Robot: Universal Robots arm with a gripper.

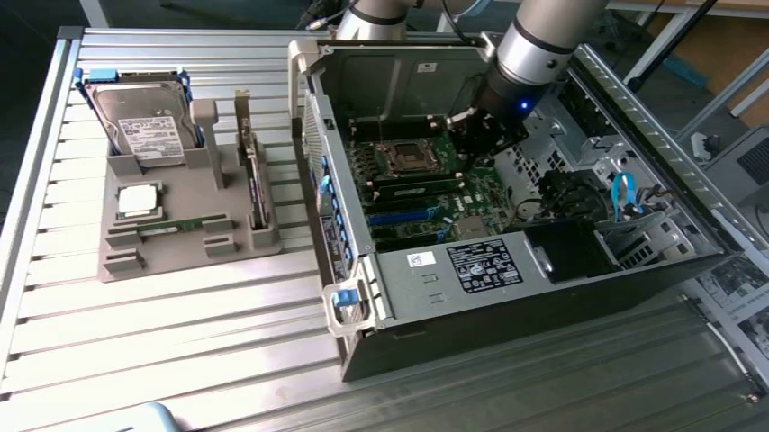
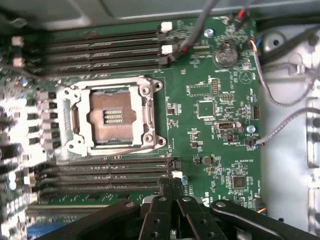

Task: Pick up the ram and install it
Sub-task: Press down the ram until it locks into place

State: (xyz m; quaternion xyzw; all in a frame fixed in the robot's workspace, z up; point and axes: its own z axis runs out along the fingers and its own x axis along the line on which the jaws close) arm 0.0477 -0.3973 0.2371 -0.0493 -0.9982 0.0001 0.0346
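With its fingers pressed together on nothing, the hand (image 2: 172,192) hangs inside the open computer case (image 1: 505,270) over the motherboard (image 2: 210,125), while the ram (image 1: 255,184) stands on edge in the grey holder (image 1: 180,252) on the surface outside, so a clean pickup calls for squaring up along the stick's length

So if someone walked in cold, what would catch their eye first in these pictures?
First, the open computer case on the slatted metal table, with the robot arm reaching into it from above. Its gripper is shut just over the green motherboard, beside the empty silver processor socket and the black memory slots. At the exterior view's left stands a grey parts holder with a hard drive in it.
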